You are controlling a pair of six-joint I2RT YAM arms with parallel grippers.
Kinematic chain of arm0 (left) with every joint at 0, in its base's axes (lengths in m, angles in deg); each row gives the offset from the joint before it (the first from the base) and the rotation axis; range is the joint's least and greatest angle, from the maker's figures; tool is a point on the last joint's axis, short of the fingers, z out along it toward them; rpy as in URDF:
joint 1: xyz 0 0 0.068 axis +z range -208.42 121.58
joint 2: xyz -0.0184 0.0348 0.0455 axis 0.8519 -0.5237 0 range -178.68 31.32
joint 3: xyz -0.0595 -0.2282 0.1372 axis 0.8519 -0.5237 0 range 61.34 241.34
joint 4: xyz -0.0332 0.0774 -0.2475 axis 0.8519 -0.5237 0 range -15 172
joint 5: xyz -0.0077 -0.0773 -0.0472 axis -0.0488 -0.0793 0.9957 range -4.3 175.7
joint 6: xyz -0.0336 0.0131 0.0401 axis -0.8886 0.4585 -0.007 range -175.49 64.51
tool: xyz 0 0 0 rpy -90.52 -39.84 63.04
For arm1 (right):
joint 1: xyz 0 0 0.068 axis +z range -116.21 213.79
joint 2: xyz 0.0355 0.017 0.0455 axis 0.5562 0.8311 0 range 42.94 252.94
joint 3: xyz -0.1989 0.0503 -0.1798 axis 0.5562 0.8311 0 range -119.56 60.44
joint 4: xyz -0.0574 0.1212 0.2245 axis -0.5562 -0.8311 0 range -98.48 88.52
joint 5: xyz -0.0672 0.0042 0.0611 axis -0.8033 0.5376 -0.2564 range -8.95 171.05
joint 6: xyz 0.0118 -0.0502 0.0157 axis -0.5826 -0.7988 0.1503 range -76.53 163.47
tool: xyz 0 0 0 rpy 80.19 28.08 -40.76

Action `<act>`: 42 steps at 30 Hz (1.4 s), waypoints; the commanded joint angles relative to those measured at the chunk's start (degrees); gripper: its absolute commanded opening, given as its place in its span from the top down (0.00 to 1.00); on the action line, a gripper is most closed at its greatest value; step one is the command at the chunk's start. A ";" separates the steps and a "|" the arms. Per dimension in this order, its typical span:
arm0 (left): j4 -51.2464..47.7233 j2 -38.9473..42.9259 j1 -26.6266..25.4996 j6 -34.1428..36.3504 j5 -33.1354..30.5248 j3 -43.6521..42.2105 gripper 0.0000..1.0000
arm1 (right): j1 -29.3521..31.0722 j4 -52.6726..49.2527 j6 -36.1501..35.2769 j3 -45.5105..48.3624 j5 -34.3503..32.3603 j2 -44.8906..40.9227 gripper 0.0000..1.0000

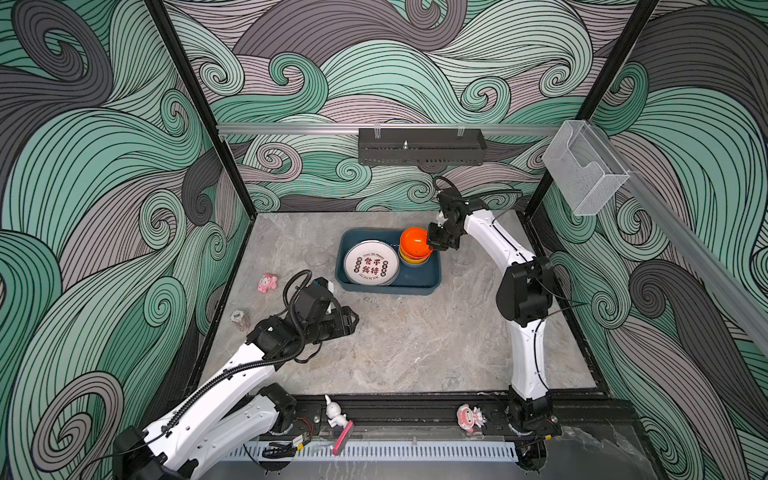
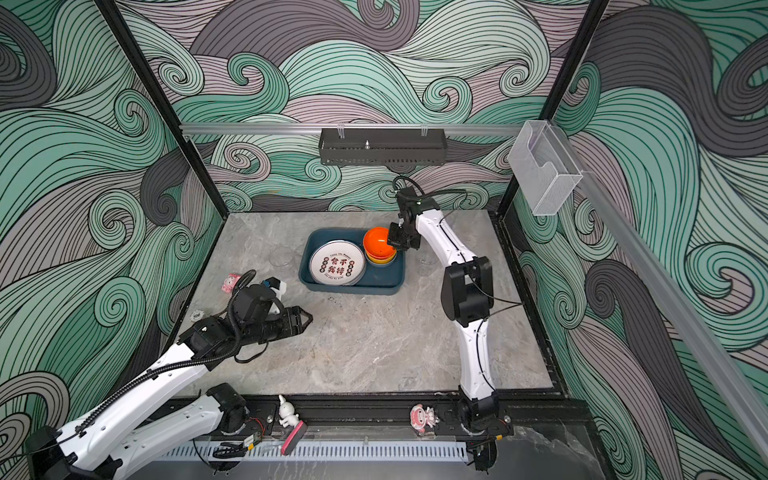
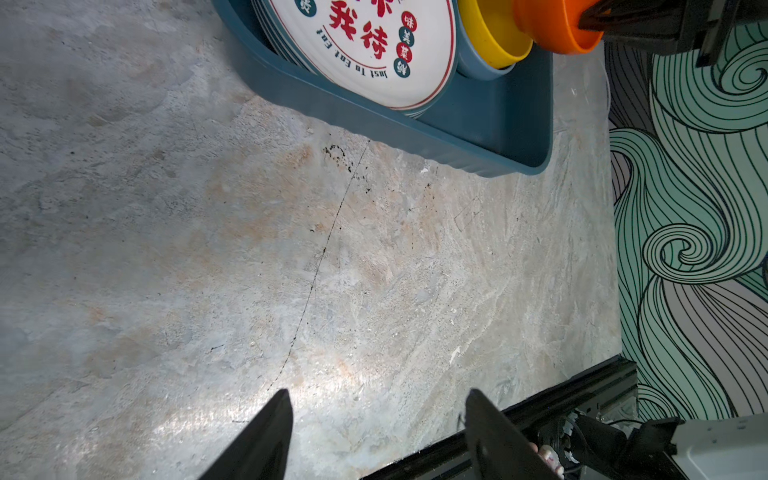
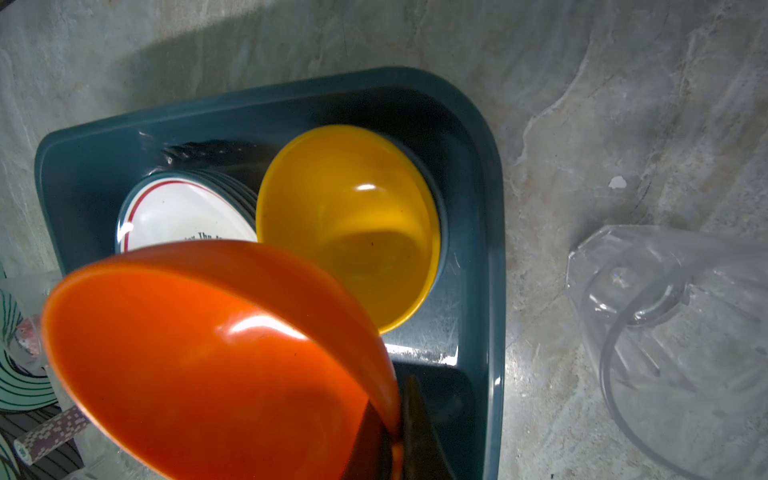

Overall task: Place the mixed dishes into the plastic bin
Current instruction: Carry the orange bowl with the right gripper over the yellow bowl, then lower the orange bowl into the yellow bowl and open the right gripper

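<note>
Enclosure walls (image 1: pixel 374 62): printed swirl-wave pattern in mint, teal and grey-lilac with black outlines, on every side seen. Black frame posts (image 1: pixel 197 95) stood at the back corners.

Worktop (image 1: pixel 407 340): grey marbled stone finish with tan patches. A thin dark hairline crack (image 3: pixel 328 245) ran away from the left end effector (image 3: pixel 374 401). A bright glare patch (image 3: pixel 324 386) lay just ahead of its tips.

Behind and above the right end effector (image 1: pixel 433 245), an aluminium rail (image 1: pixel 291 129) crossed the back wall and carried a black perforated tray (image 1: pixel 422 147). Higher, to that end effector's outer side, a white wire-mesh box (image 1: pixel 584 168) hung on the side rail (image 1: pixel 685 249).

A black track (image 1: pixel 395 409) and a white slotted cable duct (image 1: pixel 415 451) ran along the front edge, well behind both end effectors.
</note>
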 commanded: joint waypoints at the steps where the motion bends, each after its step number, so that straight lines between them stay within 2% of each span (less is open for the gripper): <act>1: -2.20 0.73 0.61 -0.54 -1.44 -0.29 0.32 | -0.57 -3.22 -0.51 -4.07 0.00 2.60 0.97; 12: -2.12 0.43 1.19 -0.54 -1.09 -0.57 0.32 | -0.75 -4.64 -0.55 -8.60 -0.28 8.08 0.97; 33: -0.80 0.67 1.85 -1.33 0.06 -2.36 0.32 | -0.75 -4.59 0.89 -11.94 -1.06 11.98 0.93; 39: -0.79 0.75 2.02 -1.41 0.23 -2.41 0.32 | -0.56 -4.72 0.87 -11.87 -1.08 11.26 0.79; 42: -0.64 0.69 2.11 -1.41 0.27 -2.21 0.32 | -0.57 -4.77 0.67 -11.57 -1.16 10.21 0.77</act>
